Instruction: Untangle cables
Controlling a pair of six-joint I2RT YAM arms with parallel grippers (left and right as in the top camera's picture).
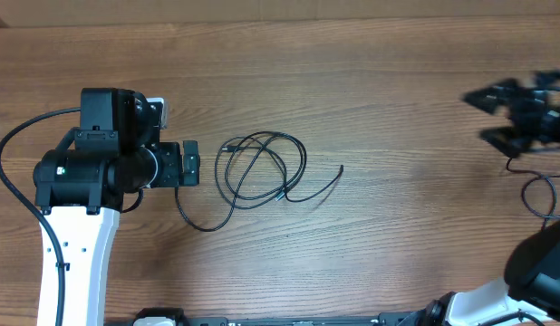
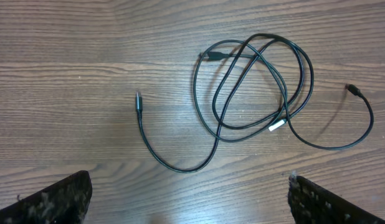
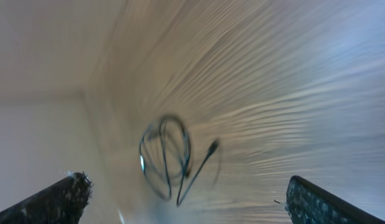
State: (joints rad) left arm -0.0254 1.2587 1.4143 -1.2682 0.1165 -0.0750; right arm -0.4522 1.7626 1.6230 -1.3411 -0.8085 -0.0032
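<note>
A: Cables (image 1: 262,169) sit mid-worktop (image 1: 371,72), loose loops of thin black cord, a tail curling out each side, nothing touching them.
B: Left jaws?
A: Wide apart, empty, just beside the loops' left edge, one plug end lying close by them.
B: And the right?
A: Right jaws spread wide too, holding nothing, blurred, well off towards the worktop's right edge

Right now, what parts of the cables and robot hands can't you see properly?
Right wrist view: the cables are smeared by blur, so plugs and crossings are unreadable.
Overhead view: the right gripper is blurred, near the right edge.
Overhead view: one cable end slips under the left gripper.
Overhead view: which strand lies on top is too small to tell.
</note>
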